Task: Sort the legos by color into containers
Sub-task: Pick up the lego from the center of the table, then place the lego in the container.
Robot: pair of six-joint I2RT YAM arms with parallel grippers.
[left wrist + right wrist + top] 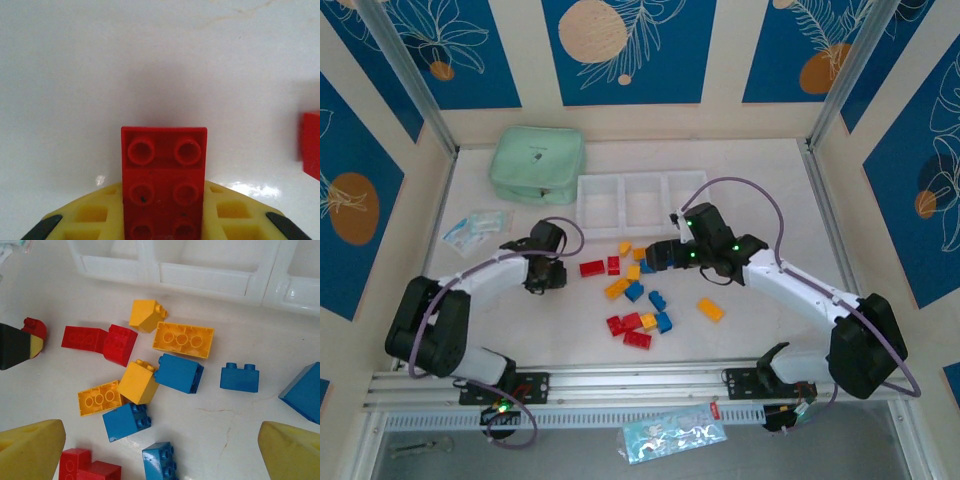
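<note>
Your left pincer point(552, 274) is clamped on a red oblong lego point(164, 175). In its wrist view the brick sits studs up between the two yellow fingers point(87, 217), with its far end reaching past the tips over the bare white table point(160, 60). A second red lego point(312, 144) lies to the right of those tips, apart from the held one. You cannot tell whether the held brick is clear of the table.

Your right pincer point(161, 427) stands wide and holds nothing. Between its tips lies a blue lego point(125, 421), touching a yellow square lego point(137, 382) just ahead of it. A larger blue brick point(179, 372) sits against that yellow one, and a yellow oblong brick point(183, 339) lies a little farther ahead. More red, blue and yellow legos are scattered to either side. The containers point(200, 277) stand in a row beyond them all, well ahead of the tips, and no brick shows in the parts you can see.

From above, your left arm point(485, 275) is folded at the elbow. Its forearm runs inward and its wrist is bent down to the table. Your right arm point(790, 285) stretches inward from its base, with the pincer well above the scatter.
</note>
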